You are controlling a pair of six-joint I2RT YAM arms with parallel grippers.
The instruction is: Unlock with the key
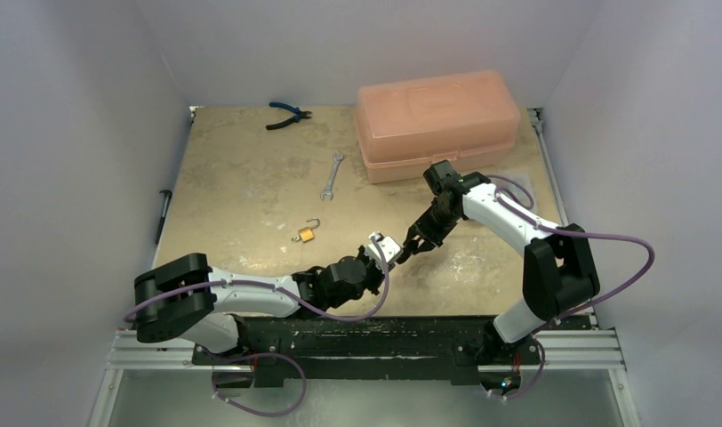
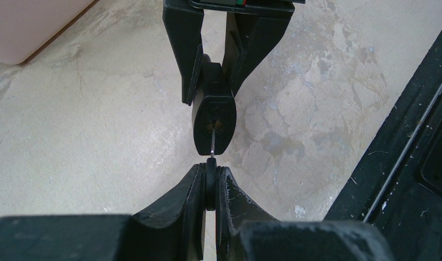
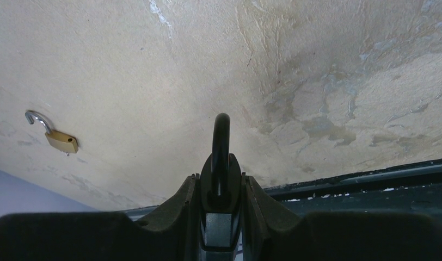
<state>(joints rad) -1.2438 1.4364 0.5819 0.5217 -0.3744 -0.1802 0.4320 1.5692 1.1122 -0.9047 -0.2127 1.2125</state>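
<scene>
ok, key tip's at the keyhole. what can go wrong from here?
1. The thin metal key looks barely inserted in the black padlock; a skewed push could bend or jam it.
2. The left fingers pinch only its black head, so it may slip when turned.

— How many padlocks are you counting?
— I'm counting two: a black padlock (image 2: 212, 117) and a brass padlock (image 1: 308, 234).
— And what else is showing?
— One key (image 2: 210, 186), one wrench (image 1: 332, 175), one pair of pliers (image 1: 287, 115) and one pink box (image 1: 439, 120) are showing.
</scene>
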